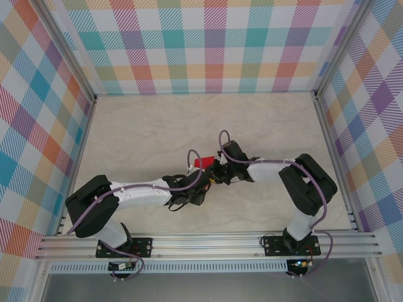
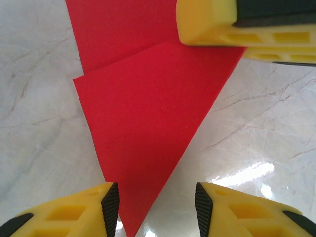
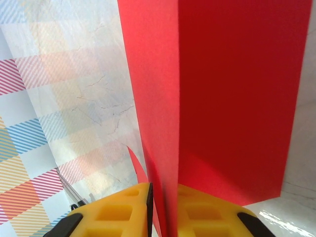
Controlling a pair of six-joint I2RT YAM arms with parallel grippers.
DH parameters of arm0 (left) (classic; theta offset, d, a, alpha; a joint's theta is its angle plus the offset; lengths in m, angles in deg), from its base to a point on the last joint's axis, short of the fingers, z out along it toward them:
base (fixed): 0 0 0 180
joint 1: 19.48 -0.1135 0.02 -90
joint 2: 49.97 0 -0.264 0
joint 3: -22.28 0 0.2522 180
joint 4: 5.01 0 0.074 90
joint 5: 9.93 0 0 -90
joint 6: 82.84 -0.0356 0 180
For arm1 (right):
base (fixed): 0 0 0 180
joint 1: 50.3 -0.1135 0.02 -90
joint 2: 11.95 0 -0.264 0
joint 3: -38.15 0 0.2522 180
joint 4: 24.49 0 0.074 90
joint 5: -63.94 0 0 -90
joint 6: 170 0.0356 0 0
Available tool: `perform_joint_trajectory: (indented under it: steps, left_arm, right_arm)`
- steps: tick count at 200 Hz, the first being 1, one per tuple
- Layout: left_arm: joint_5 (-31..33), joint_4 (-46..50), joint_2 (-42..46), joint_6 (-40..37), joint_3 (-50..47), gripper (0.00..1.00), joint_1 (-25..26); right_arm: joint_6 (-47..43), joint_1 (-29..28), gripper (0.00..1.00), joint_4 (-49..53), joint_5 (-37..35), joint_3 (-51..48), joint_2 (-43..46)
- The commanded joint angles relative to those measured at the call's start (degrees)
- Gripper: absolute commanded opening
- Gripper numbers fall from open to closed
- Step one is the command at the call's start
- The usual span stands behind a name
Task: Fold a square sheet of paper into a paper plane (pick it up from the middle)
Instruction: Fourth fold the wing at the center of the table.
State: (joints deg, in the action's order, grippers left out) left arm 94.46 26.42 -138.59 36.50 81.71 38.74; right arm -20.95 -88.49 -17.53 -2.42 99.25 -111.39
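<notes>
The square sheet of paper, bright red, is folded into a pointed dart, the paper plane [image 2: 143, 123], with one flap overlapping another. It lies near the middle of the table [image 1: 203, 162]. Its tip points down between the fingers of my left gripper [image 2: 157, 207], which is open and straddles the tip without touching it. My right gripper [image 3: 165, 207] is shut on the paper's layers [image 3: 237, 98], which stand up out of its jaws. Its yellow fingers [image 2: 207, 24] sit on the paper's right edge in the left wrist view. Both grippers meet at the paper, left [image 1: 198, 180] and right [image 1: 217, 171].
The marble-patterned table [image 1: 157, 132] is enclosed by plaid walls [image 1: 214, 44] at the back and both sides. An aluminium rail [image 1: 208, 242] runs along the near edge where the arm bases are bolted.
</notes>
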Motion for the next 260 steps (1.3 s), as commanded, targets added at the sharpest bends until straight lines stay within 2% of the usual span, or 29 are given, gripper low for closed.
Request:
perform_joint_trajectory:
  steps: [1,56,91,146,197,260]
  left_arm:
    - [4.99,-0.47,-1.10,1.79,1.86,0.45,1.49]
    - [9.38,0.90,-3.79,3.22,3.07,0.37,3.56]
    - [11.89,1.74,-4.71,4.14,3.39,0.35,4.54]
    - [13.00,1.89,-5.14,4.82,3.28,0.25,4.89]
    - [13.64,2.19,-5.69,5.08,3.12,0.25,4.89]
    - [13.78,2.19,-6.02,5.02,2.90,0.27,4.96]
  right_arm:
    - [-1.78,0.40,0.16,1.25,1.66,1.36,-0.57]
    - [-2.05,0.57,0.16,1.45,1.98,1.32,-0.63]
    - [-2.17,0.67,0.16,1.79,1.85,1.27,-0.23]
    - [-2.54,0.82,0.16,2.34,1.76,1.43,-0.24]
    - [-2.54,0.93,0.15,2.43,1.67,1.36,-0.32]
    - [-2.22,0.93,0.08,1.73,2.45,1.80,-0.92]
